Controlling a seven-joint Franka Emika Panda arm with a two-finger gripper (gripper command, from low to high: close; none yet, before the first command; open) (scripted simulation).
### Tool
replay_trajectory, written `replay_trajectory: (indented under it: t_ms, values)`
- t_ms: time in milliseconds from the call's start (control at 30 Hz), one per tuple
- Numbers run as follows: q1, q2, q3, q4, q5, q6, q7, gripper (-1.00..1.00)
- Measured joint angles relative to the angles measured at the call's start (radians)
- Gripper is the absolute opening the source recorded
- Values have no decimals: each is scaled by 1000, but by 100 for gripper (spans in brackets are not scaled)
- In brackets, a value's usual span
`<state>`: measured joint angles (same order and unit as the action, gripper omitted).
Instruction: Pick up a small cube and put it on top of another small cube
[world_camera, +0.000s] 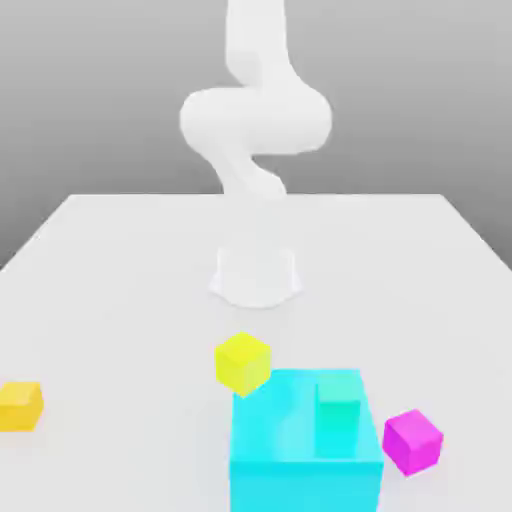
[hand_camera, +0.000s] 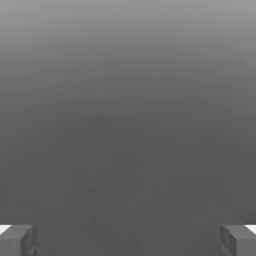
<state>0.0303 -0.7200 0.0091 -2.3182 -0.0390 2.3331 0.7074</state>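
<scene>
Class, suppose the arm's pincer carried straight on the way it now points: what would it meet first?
The pincer seems to face only plain grey background; the way looks free, though depth is unclear.

White robot arm (world_camera: 256, 120) upright on a pale tabletop (world_camera: 130, 300). A large cyan block (world_camera: 305, 485) lies in front, a small teal cube (world_camera: 337, 400) on its top; a magenta cube (world_camera: 412, 442) sits just beside it toward the exterior view's right, an orange cube (world_camera: 20, 407) well apart toward the left, and a yellow cube (world_camera: 243, 363) appears near its rear corner.
</scene>
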Motion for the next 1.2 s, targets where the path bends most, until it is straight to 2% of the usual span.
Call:
replay_trajectory:
  t_ms: [267, 467, 767, 967, 1133, 1167, 1200]
  values:
    - [102, 261, 7, -59, -105, 107, -317, 0]
    - [176, 451, 3, -103, -145, 187, -576, 0]
    - [275, 729, 30, -171, -114, 316, -1029, 0]
    - [272, 907, 112, -216, -48, 405, -1359, 0]
    - [298, 1084, 89, -192, -88, 539, -1369, 0]
    - [306, 1111, 79, -187, -96, 561, -1364, -100]
    - [306, 1111, 79, -187, -96, 561, -1364, -100]
